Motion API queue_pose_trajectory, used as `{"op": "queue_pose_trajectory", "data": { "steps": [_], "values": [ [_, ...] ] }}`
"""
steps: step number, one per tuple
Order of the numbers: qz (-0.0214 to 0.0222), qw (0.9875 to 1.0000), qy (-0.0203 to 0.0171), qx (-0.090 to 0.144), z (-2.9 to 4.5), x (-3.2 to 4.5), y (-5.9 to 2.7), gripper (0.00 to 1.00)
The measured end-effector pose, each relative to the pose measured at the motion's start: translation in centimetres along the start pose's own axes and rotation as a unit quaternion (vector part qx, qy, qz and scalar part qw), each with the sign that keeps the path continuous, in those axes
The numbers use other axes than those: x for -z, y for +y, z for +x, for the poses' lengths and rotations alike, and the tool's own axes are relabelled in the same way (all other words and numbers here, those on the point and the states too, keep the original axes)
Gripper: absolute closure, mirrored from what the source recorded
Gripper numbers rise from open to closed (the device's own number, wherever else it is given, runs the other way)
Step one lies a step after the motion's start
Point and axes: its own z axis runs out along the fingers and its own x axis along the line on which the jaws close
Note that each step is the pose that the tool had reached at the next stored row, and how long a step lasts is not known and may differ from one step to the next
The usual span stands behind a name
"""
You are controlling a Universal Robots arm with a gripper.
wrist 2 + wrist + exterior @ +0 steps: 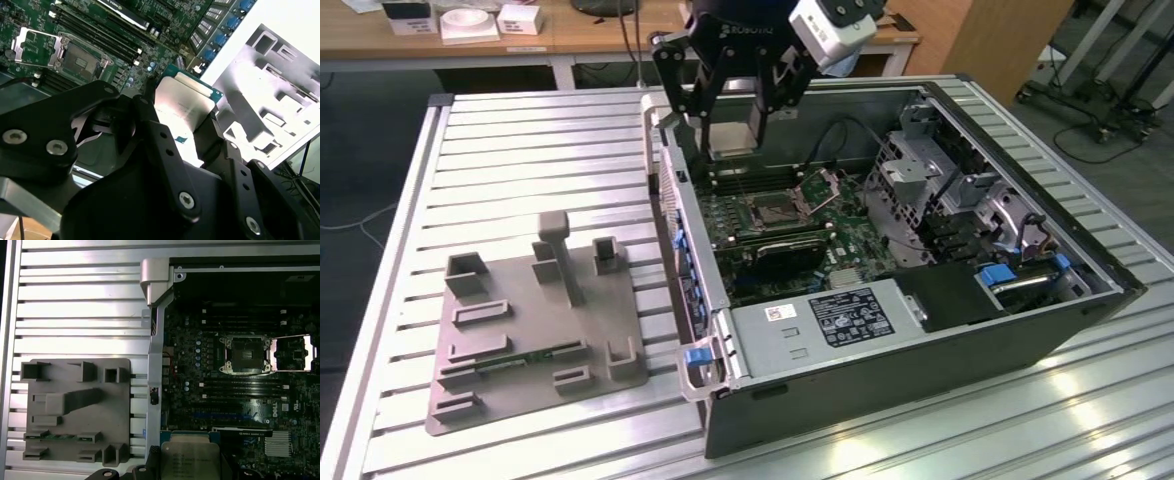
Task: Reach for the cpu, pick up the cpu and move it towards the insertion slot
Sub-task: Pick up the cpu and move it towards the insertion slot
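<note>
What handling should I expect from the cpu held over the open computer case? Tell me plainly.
Probably stiff: the cpu sits flat between the pincer fingers with no sag. Likely light, being a thin plate. Its smooth metal top looks slippery, and, gripped only at its edges, it could twist or slip if bumped.

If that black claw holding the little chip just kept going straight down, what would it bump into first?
Most likely the green motherboard inside the open computer case. The tool holds the silvery square cpu, apparently short of the silver-framed insertion slot, though depth is unclear.
</note>
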Motion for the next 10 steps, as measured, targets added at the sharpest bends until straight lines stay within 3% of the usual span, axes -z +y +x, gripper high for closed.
{"op": "queue_pose_trajectory", "data": {
  "steps": [5, 10],
  "values": [
    [-0.0002, 1.0000, 0.0000, 0.000, -0.10, -0.03, 0.28, 0.45],
    [-0.0012, 1.0000, 0.0000, 0.000, -0.86, -0.07, 0.37, 0.45]
  ]
}}
